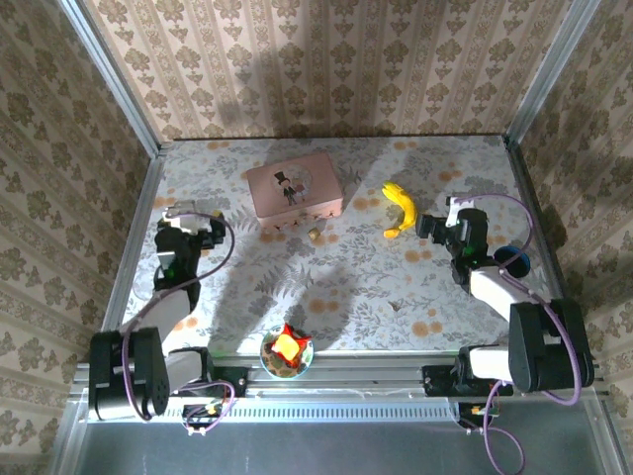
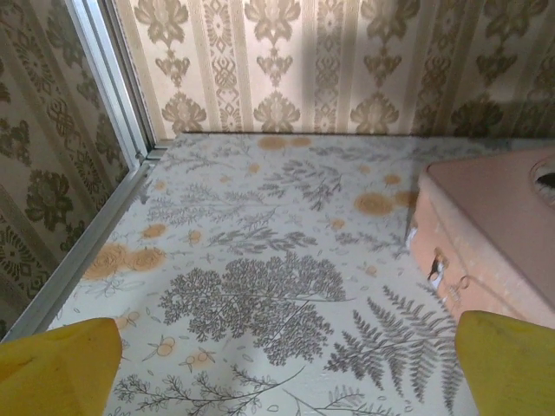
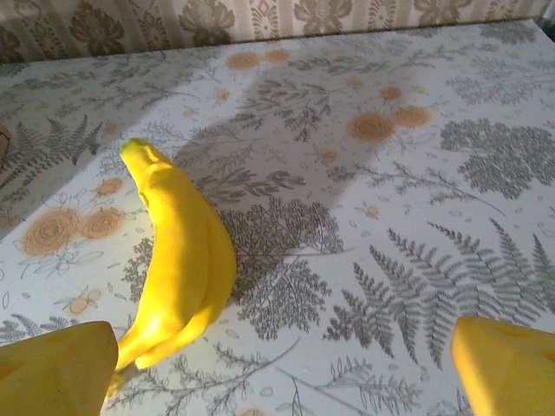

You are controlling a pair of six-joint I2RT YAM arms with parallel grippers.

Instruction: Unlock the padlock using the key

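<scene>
- The padlock (image 1: 314, 236), a tiny brass-gold speck, lies on the worktop (image 1: 346, 287) just off the near long side of the pink box (image 1: 295, 191), about midway between the left and right edges and in the far half.
- The pink box sits near the far edge, close to its middle. In the left wrist view its pale side and a small latch show at the right (image 2: 494, 234).
- A tiny dark sliver nearer the near edge, right of centre, may be the key (image 1: 398, 308); it is too small to make out for certain.
- The banana (image 1: 400, 210) lies to the right of the box, apart from it, and well apart from the padlock.
- The left gripper (image 1: 193, 213) hangs over the left side of the worktop, well to the left of the box. Its yellow fingers (image 2: 61, 364) stand wide apart with nothing between them but the patterned cloth.
- The right gripper (image 1: 429, 226) is just beside the banana on its right. Its fingers (image 3: 56, 368) are also spread wide and bare, and the banana (image 3: 178, 251) runs up from close by the left one.
- A bowl (image 1: 267, 361) holding something red and yellow sits at the near edge, between the two arm bases.
</scene>
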